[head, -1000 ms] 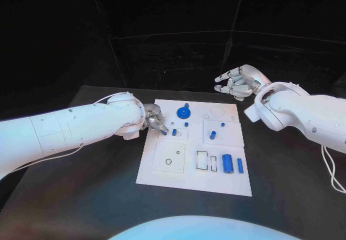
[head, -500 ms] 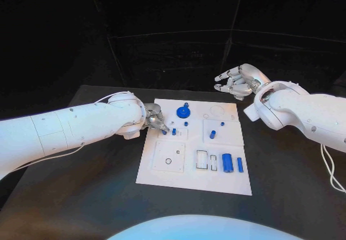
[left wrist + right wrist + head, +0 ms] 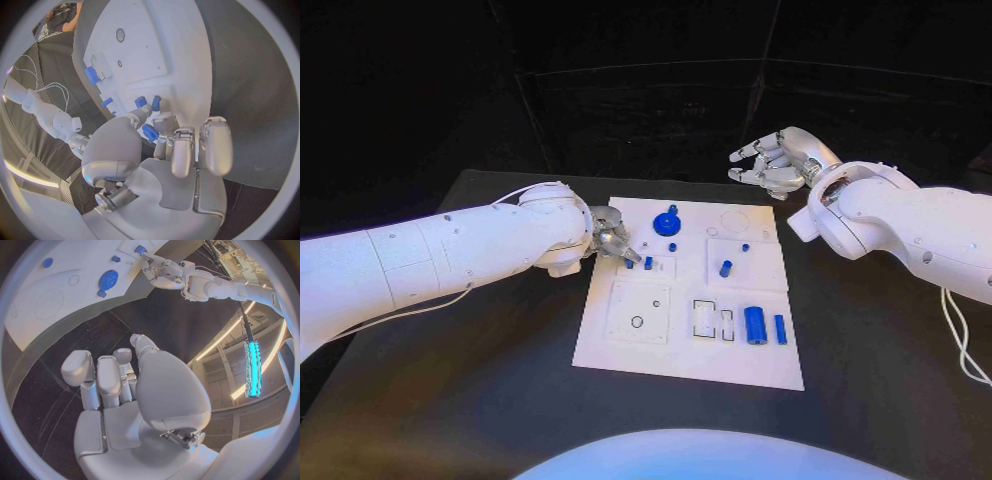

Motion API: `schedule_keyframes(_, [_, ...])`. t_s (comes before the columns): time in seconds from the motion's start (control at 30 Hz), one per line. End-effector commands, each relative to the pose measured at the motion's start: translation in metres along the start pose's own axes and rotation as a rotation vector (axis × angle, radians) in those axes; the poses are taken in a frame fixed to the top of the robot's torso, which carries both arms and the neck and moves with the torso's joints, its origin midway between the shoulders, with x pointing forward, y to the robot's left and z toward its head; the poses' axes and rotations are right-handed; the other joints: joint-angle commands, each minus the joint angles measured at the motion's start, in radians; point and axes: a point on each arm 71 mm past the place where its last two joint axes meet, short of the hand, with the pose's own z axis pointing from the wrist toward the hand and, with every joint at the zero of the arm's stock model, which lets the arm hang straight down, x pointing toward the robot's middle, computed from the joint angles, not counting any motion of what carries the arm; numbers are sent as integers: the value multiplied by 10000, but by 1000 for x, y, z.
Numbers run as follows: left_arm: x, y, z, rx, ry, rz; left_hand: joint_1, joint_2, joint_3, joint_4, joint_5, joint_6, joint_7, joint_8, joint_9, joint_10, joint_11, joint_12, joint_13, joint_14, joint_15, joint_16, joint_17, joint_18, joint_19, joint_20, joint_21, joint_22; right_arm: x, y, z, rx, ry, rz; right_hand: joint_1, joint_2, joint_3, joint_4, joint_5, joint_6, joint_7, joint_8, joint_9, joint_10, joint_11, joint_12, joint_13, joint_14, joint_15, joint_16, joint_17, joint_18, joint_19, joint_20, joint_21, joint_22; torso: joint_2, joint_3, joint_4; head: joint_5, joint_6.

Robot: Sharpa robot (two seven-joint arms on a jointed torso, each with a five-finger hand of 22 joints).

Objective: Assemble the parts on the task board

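The white task board (image 3: 678,350) lies in the middle of the black table. My left hand (image 3: 607,240) hovers low over its left edge and holds nothing between thumb and a finger. Just in front of those fingertips two short blue pegs (image 3: 648,264) stand in the board (image 3: 144,45). A blue gear (image 3: 666,226) sits at the far end, a blue cylinder (image 3: 754,325) and a blue bar (image 3: 779,330) at the near right. My right hand (image 3: 776,165) hangs in the air beyond the board's far right corner, fingers loosely bent, holding nothing.
Two more small blue pegs (image 3: 726,268) (image 3: 744,247) stand on the board's right half. A square plate with a ring hole (image 3: 636,322) and two rectangular slots (image 3: 714,322) lie near the front. A white cable (image 3: 966,350) hangs from the right arm.
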Motion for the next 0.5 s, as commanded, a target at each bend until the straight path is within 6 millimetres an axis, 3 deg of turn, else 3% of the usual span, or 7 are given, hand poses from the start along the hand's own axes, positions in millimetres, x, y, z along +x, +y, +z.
schedule_keyframes(0.03, [-1, 1, 0, -139, 45, 28, -265, -208, -683, 227, -57, 90, -29, -6, -66, 44, 7, 28, -2, 1075, -51, 31, 2634, -48, 54, 17, 63, 269, 0, 3, 0, -173, 50, 105, -59, -110, -50, 72, -38, 11, -36, 45, -4, -27, 9, 1, -15, 107, -52, -65, -6, 95, -19, -28, -68, -21, -5, 9, 0, 0, -5])
schedule_keyframes(0.07, [-2, 2, 1, -162, 24, 10, -293, -255, -895, 285, -80, 92, -29, -18, -93, 43, 1, 25, -2, 1075, -53, 31, 2634, -47, 55, 8, 64, 274, 0, 2, 1, -172, 58, 114, -147, -141, -113, 131, -125, 7, -38, 48, -5, -13, 10, 15, -23, 109, -50, -69, -2, 95, -18, -26, -73, -23, -12, 6, 7, -7, -5])
schedule_keyframes(0.17, [-2, 3, 1, -199, 5, -8, -94, -137, -1554, 439, -94, 114, -26, -48, -209, 48, -40, 28, 15, 1075, -76, 31, 2634, -51, 59, -5, 63, 292, 0, 2, 1, -157, 50, 123, -322, -203, -308, 250, -770, -3, -45, 56, -4, 31, 11, 70, -29, 113, -48, -85, 0, 96, -15, -23, -87, -32, -9, -3, 12, -9, 1])
schedule_keyframes(0.23, [-3, 4, 1, -216, -6, -18, 14, -61, -1789, 495, -90, 125, -57, -52, -254, 48, -10, 26, 19, 1075, -71, 31, 2634, -45, 57, -20, 57, 292, 0, 2, 0, -150, 38, 126, -318, -194, -373, 263, -976, -8, -47, 62, -4, 32, 11, 88, -35, 115, -49, -94, 1, 97, -13, -23, -95, -37, -8, -1, 7, -5, 3])
schedule_keyframes(0.5, [-4, 4, 2, -84, -148, -195, 345, 198, -2572, 724, -105, 128, -46, -56, -404, 24, -13, -21, -15, 1075, -73, 31, 2634, -36, 39, -14, 10, 264, 0, 2, 1, -166, 28, 32, -293, -177, -386, 257, -1023, -14, -46, 62, -5, 20, 9, 81, -51, 112, -50, -112, -16, 101, -22, -24, -107, -56, -9, -9, 1, -5, 32])
